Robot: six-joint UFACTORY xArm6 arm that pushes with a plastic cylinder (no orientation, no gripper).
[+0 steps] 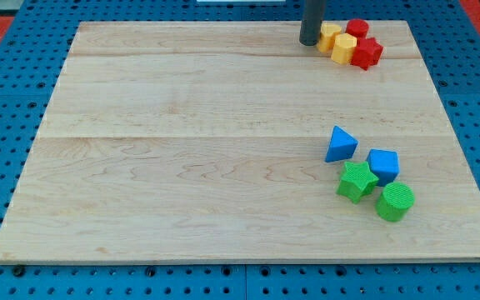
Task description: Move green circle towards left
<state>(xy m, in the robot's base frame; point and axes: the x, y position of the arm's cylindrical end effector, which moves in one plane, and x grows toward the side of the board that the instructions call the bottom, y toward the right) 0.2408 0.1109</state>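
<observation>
The green circle [395, 202] is a short green cylinder near the board's lower right. It stands just right of and below the green star [357, 181], touching or nearly touching it. My tip [308, 42] is at the view's top, right of centre, far above the green circle. It stands just left of the yellow blocks.
A blue triangle [340, 144] and a blue block [383, 165] lie above the green pair. Two yellow blocks [330, 35] [344, 47], a red cylinder [357, 28] and a red star-like block [367, 52] cluster at the top right. The wooden board [182, 150] lies on a blue perforated table.
</observation>
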